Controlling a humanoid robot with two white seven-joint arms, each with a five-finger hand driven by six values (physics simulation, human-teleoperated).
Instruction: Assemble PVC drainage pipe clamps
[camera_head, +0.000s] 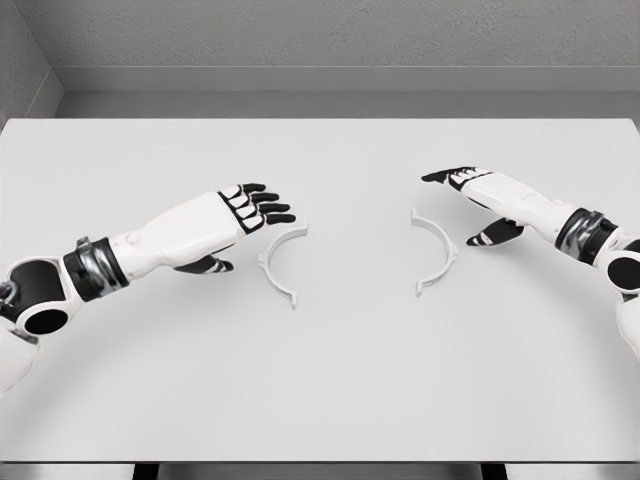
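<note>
- Left hand (245, 215) hovers over the white table (320, 390), fingers extended and relaxed, holding nothing, just left of one curved clamp half (279, 262).
- Right hand (480, 205) is likewise open and empty, just right of the other clamp half (437, 252).
- Both halves lie flat near the table's middle, apart, their open sides facing each other.

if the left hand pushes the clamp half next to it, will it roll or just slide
Probably slide: the left clamp half lies flat on the smooth table, so nothing lets it roll. It looks thin and light, so a push from the left hand may spin it.
</note>
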